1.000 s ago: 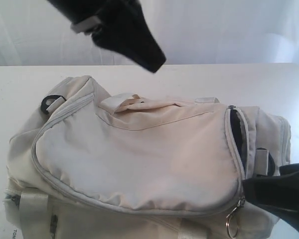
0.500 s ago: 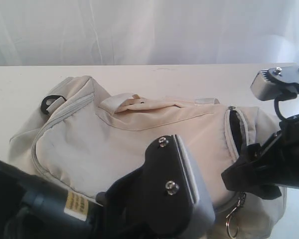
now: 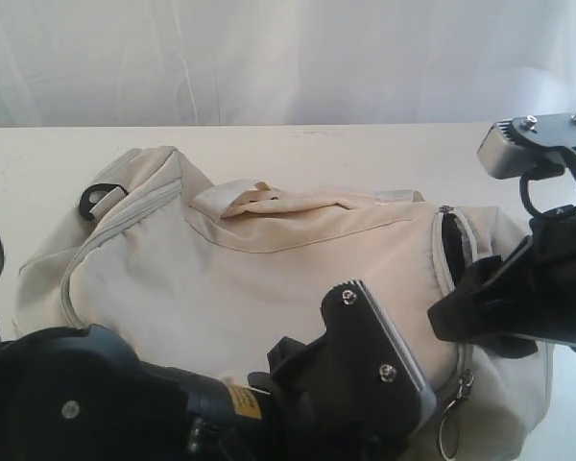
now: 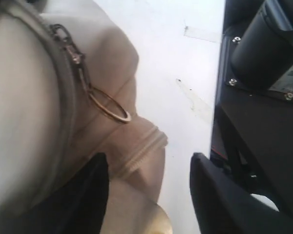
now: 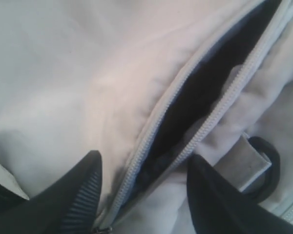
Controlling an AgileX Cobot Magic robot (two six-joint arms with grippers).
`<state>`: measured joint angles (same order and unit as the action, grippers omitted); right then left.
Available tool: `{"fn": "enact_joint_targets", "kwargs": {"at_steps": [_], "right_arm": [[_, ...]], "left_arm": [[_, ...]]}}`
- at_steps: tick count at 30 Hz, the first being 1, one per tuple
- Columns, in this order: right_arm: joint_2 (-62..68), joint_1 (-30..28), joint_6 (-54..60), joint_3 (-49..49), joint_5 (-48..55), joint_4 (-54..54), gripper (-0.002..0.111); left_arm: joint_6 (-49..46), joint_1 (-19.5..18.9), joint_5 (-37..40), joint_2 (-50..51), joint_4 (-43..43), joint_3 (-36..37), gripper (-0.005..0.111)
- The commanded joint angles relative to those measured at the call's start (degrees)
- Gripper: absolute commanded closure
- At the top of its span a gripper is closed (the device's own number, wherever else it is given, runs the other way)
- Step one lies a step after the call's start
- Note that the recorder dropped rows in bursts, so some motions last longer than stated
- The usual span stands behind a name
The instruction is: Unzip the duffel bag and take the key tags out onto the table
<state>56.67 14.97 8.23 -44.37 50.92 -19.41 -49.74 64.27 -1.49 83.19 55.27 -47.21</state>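
**Duffel bag** point(image 3: 259, 279): lies on table point(image 3: 38, 163), centre of ext. view, long axis 9–3 o'clock.

**Zip opening** point(image 3: 453, 252): at bag's 3 o'clock end, runs approx. 12–6. Part open, dark lining shows. Zip round rest of flap looks shut.

**Pull ring** point(image 3: 448, 437): at bag's 5 o'clock corner, low end of that zip.

**Key tags**: not in view; prob. inside bag (judgement only).

**R gripper** point(image 5: 144, 170): nearer arm to the opening. Fingers apart, one each side of slit, nothing gripped. Slit's long axis passes between them.

**L gripper** point(image 4: 146, 187): fingers apart, nothing gripped. One finger point(image 4: 90, 195) over bag cloth, other over bare table. Ring lies just ahead of tips, toward cloth side, so L is nearer arm to the ring.

**Pose**: L arm comes in low from 7 o'clock across bag front, wrist pitched down at 5 o'clock corner. R arm comes in from 3 o'clock, angled down onto bag end.

**Next (judgement)**: opening seems too short for easy reach; the move turns on ring vs. L fingertips.
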Motion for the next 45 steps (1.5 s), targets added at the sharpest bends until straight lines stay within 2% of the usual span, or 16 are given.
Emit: {"fn": "enact_joint_targets", "kwargs": {"at_steps": [1, 12, 19, 22, 32, 36, 45], "right_arm": [[0.07, -0.14, 0.72, -0.25, -0.68, -0.14, 0.059], [0.07, -0.14, 0.72, -0.24, -1.83, -0.16, 0.059], [0.07, -0.14, 0.72, -0.24, -2.60, -0.38, 0.059], [0.07, -0.14, 0.72, -0.24, -2.60, -0.38, 0.059], [0.07, -0.14, 0.72, -0.24, -3.37, -0.38, 0.059], [0.07, -0.14, 0.72, -0.24, -3.38, -0.16, 0.059], [0.07, -0.14, 0.72, -0.24, -3.87, -0.05, 0.059]], "left_arm": [[2.39, 0.39, -3.95, 0.18, 1.37, 0.43, 0.051], [7.87, 0.39, -8.85, 0.18, 1.37, 0.43, 0.051], [9.58, 0.39, -8.73, 0.18, 1.24, -0.12, 0.051], [9.56, 0.39, -6.40, 0.28, 1.24, -1.41, 0.051], [9.29, 0.39, -6.77, 1.85, 0.73, -2.59, 0.051], [9.00, 0.39, -10.80, 4.07, 0.64, -2.59, 0.051], [9.41, 0.39, -12.83, 4.18, 0.64, -2.93, 0.056]]}}
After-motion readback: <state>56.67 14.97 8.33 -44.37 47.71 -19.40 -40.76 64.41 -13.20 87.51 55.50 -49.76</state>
